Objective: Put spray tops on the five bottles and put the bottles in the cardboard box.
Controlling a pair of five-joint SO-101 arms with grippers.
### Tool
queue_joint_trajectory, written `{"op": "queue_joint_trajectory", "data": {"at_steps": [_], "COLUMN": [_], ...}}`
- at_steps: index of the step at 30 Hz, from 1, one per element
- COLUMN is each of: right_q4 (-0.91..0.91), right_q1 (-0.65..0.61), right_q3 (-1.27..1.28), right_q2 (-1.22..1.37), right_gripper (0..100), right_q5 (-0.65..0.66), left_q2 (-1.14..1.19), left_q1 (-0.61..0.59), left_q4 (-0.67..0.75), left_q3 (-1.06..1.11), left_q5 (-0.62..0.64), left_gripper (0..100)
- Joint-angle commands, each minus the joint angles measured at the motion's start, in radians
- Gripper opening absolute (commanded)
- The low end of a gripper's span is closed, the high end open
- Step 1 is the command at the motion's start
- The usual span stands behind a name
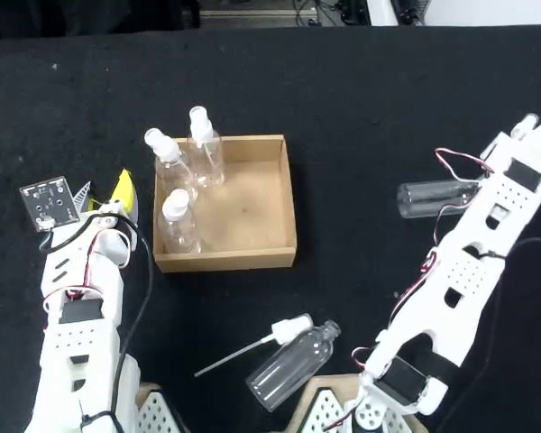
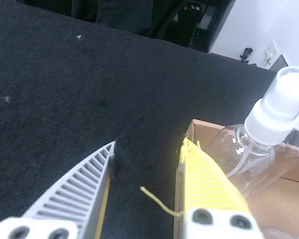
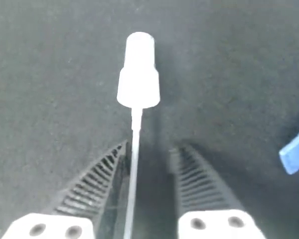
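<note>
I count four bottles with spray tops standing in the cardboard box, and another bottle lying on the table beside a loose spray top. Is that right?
Not quite. The high view shows three bottles with spray tops standing in the cardboard box, not four. The rest holds: another bottle lies on the table beside a loose spray top.

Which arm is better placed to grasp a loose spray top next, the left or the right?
Right. The right gripper is closing around the tube of a spray top; the left gripper is open beside the cardboard box.
</note>
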State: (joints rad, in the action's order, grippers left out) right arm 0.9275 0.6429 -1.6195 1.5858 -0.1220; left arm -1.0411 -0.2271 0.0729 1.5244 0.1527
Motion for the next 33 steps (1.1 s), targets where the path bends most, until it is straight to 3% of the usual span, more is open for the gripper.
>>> {"op": "queue_joint_trajectory", "data": {"at_steps": [1,15,33], "right_q4": [0.035,0.453,0.497], "right_q1": [-0.04,-0.041,-0.141], "right_q3": [-0.051,-0.047,-0.047], "right_q2": [-0.042,-0.237,-0.26], "right_gripper": [0.7,1.0,1.1], "right_q5": [0.0,-0.002,-0.002], "left_q2": [-0.018,-0.02,-0.02], "left_q1": [0.015,0.015,0.012], "left_q4": [0.025,0.025,0.025], "left_q3": [-0.012,-0.012,-0.012], "left_q5": [-0.006,-0.006,-0.006], "left_gripper": [19,19,19]}}
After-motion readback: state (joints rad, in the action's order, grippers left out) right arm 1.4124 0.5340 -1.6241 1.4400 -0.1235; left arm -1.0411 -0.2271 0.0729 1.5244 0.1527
